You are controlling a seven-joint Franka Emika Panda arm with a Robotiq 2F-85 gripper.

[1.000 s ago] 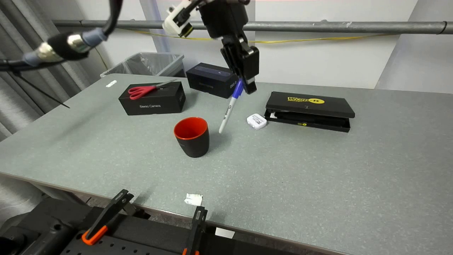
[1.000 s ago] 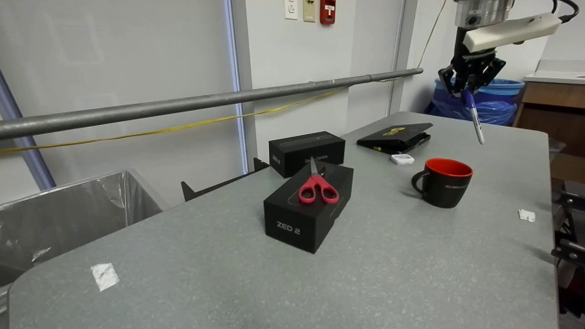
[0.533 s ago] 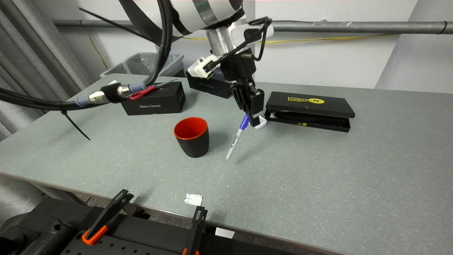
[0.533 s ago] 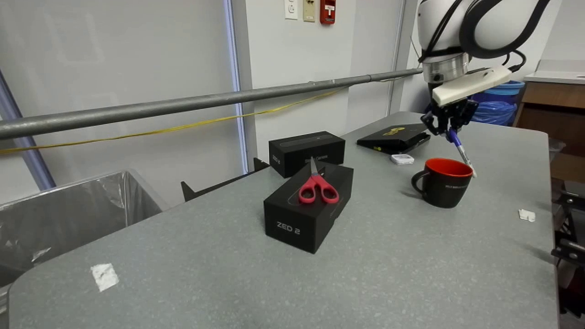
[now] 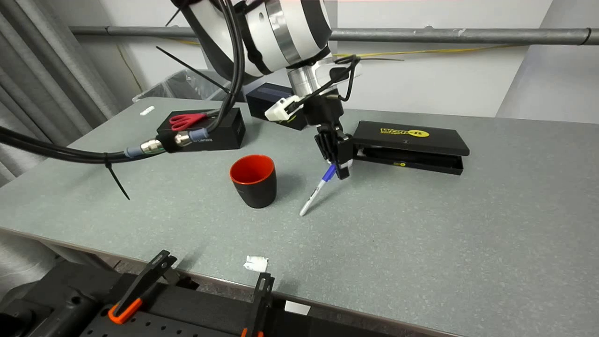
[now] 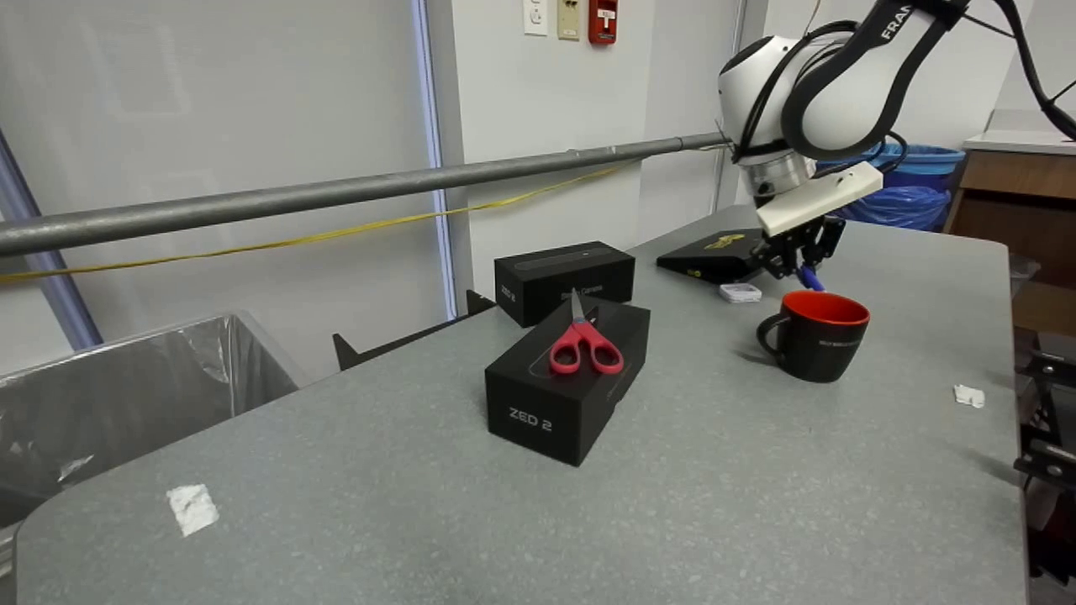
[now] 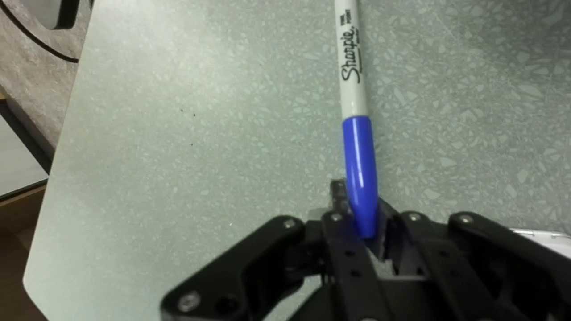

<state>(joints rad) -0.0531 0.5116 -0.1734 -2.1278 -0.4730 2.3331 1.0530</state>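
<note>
A slim, smooth marker [image 5: 314, 195] slants just right of centre in an exterior view, its glossy blue cap [image 7: 358, 156] clamped in the black, bolted gripper [image 7: 362, 209]. The grey tabletop [image 7: 223, 111] is flecked like terrazzo. The wrist view's top edge crops the white barrel [image 7: 352, 93], and in an exterior view a tapered dark mug [image 6: 811, 349], red inside, hides it at right. A white case [image 7: 555, 243] shows only in part at the wrist view's lower right. Whether the tip meets the tabletop is hard to tell.
</note>
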